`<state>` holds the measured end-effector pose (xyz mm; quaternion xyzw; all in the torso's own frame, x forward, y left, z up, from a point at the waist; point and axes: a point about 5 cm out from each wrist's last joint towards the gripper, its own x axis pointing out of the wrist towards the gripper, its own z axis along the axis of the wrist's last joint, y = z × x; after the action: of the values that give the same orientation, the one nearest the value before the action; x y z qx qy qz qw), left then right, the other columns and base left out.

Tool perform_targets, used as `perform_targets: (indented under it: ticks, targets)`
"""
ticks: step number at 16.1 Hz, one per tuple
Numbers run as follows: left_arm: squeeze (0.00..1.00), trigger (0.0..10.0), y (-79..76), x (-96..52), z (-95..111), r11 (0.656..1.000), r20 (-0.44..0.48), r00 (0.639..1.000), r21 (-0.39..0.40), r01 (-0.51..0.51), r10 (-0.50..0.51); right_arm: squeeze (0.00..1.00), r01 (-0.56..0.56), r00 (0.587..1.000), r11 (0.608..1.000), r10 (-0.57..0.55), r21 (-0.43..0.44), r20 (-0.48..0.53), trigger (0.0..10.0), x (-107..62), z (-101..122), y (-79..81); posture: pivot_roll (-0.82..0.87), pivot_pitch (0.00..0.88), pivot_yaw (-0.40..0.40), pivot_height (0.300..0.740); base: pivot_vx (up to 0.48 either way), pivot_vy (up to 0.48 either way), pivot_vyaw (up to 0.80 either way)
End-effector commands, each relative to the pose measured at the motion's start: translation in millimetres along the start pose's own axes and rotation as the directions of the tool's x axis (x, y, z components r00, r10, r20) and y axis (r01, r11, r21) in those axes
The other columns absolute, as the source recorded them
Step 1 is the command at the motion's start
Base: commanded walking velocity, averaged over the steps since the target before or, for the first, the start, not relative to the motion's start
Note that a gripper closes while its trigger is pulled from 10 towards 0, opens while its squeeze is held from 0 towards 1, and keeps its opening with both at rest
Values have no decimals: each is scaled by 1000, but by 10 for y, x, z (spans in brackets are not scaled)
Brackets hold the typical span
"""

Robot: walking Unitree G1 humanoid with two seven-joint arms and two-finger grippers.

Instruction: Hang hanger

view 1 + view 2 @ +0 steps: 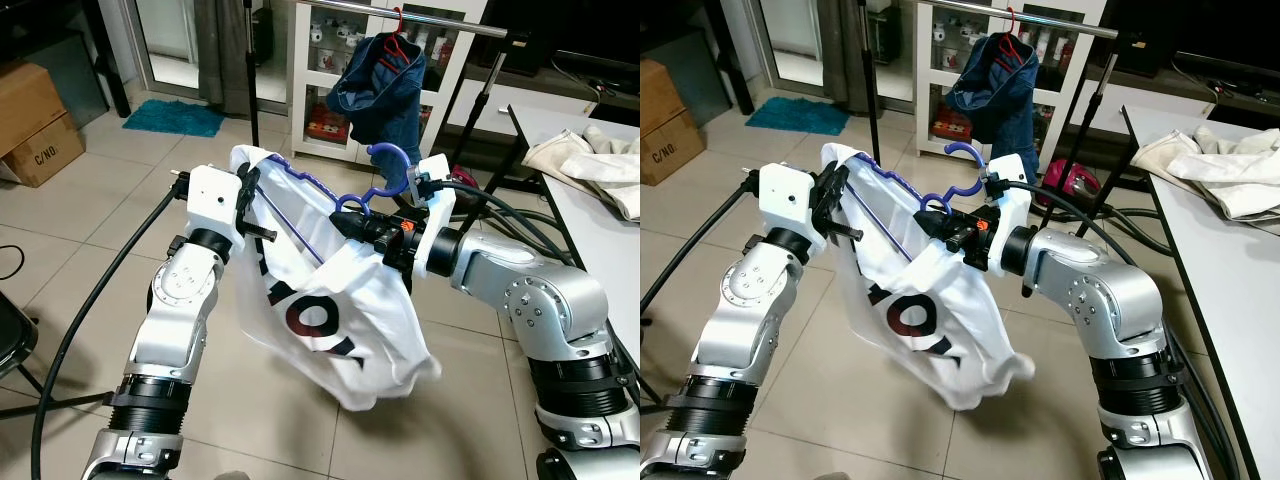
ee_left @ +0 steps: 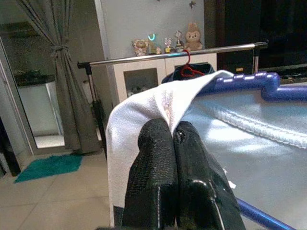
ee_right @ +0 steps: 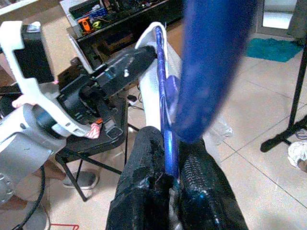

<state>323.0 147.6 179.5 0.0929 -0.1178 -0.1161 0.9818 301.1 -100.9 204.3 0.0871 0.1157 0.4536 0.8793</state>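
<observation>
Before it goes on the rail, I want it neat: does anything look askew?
Yes. The white T-shirt sits lopsided on the blue hanger, bunched and sagging low toward one side. The left gripper pinches its shoulder; the right gripper clamps the hanger.

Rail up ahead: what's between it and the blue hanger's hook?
In the left eye view, a denim garment on a red hanger hangs from the rail, just beyond the blue hanger's hook.

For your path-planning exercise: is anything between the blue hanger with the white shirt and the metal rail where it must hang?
Nothing stands between the blue hanger and the rail, but a dark blue garment already hangs there.
</observation>
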Motion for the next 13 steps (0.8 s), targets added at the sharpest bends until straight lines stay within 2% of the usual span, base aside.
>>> perform_targets:
  ticks: [1, 3, 5, 8, 9, 11, 13]
  targets:
    - [0, 0, -40, -9, 71, 1000, 41, 999, 20, 4, -5, 0, 17, 1000, 1000, -17, -14, 14, 10000, -16, 70, -7, 30, 0, -75, 740, 0, 0, 0]
    - [0, 0, -36, -46, 183, 999, 107, 994, 41, -27, 22, 0, 87, 993, 996, -90, -37, -79, 10000, -16, -50, -82, 30, 0, -75, 740, 0, 0, 0]
    - [0, 0, 18, -55, 225, 996, 130, 990, 63, -67, 58, 0, 111, 989, 993, -114, -30, -97, 10000, -20, -77, -107, 34, 0, -79, 740, 0, 0, 0]
    - [0, 0, 22, -68, 218, 995, 125, 991, 79, -60, 50, 0, 129, 988, 991, -132, -37, -84, 10000, -16, -44, -115, 34, 0, -78, 740, 0, 0, 0]
    - [0, 0, 2, -79, 181, 996, 102, 994, 79, -46, 37, 0, 141, 989, 990, -142, -23, -39, 10000, -8, 28, -118, 33, 0, -74, 740, 0, 0, 0]
    - [0, 0, -58, -126, -4, 994, -12, 1000, 106, -2, 4, 0, 158, 985, 987, -159, 25, 59, 10000, -14, 197, -129, 32, 0, -70, 740, 0, 0, 0]
    - [0, 0, -98, -146, -108, 995, -67, 998, 93, 27, -21, 0, 129, 986, 990, -133, 54, 101, 10000, -23, 266, -104, 30, 0, -68, 740, 0, 0, 0]
